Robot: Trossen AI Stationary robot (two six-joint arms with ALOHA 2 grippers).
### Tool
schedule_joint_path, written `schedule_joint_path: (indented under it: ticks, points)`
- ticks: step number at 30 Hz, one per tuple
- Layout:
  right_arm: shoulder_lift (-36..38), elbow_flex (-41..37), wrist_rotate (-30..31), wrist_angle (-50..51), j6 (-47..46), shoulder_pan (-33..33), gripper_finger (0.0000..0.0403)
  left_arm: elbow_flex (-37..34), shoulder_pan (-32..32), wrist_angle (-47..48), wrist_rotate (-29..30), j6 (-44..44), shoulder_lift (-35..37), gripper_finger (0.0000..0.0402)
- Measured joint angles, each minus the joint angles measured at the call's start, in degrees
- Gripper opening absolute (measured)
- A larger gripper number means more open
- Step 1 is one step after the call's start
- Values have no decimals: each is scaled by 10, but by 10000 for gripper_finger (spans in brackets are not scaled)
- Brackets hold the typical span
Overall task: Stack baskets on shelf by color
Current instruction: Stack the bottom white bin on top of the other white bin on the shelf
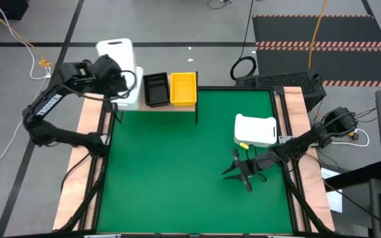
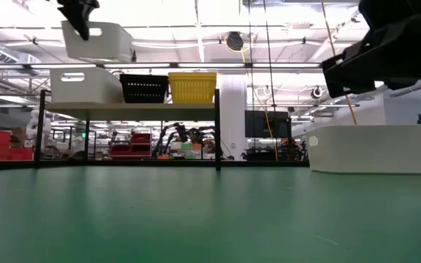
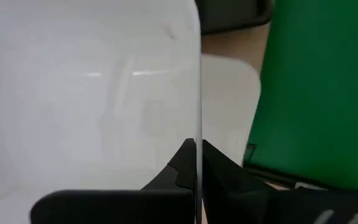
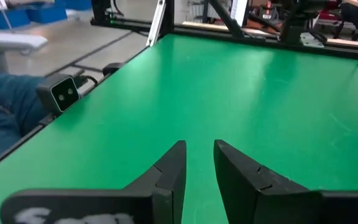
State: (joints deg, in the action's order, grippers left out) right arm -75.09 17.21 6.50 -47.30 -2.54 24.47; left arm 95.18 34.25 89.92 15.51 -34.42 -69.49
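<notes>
Left hand (image 1: 116,74) is clamping the wall of a white basket (image 1: 116,51), carrying it tilted in the air above the shelf (image 2: 130,107). On the shelf are sitting white bin (image 2: 75,86), black basket (image 2: 144,88) and yellow basket (image 2: 192,87), side by side. Right hand (image 1: 242,173) is hovering released, slightly parted, over the green desk (image 1: 177,172), near another white bin (image 1: 256,130). No readable labels or writing on any of them.

Three baskets (image 1: 156,88) side by side on shelf (image 1: 177,108); one basket (image 1: 114,50) raised above shelf's left end; another (image 1: 256,130) on mat (image 1: 177,172), right.
</notes>
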Motion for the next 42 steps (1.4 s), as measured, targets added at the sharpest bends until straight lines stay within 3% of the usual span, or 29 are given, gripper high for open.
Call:
schedule_joint_path:
  ticks: [8,14,32,42]
  points:
    - [0,-32,-2,-86,12,0,75,-105,7,3,0,-16,96,2]
    - [0,-29,-4,-119,27,0,75,-173,7,-2,5,-47,125,2]
    - [0,-29,-7,-129,33,0,75,-168,7,-17,-42,-73,125,3]
    - [0,-29,-7,-126,32,0,75,-168,7,-28,-109,-71,121,4]
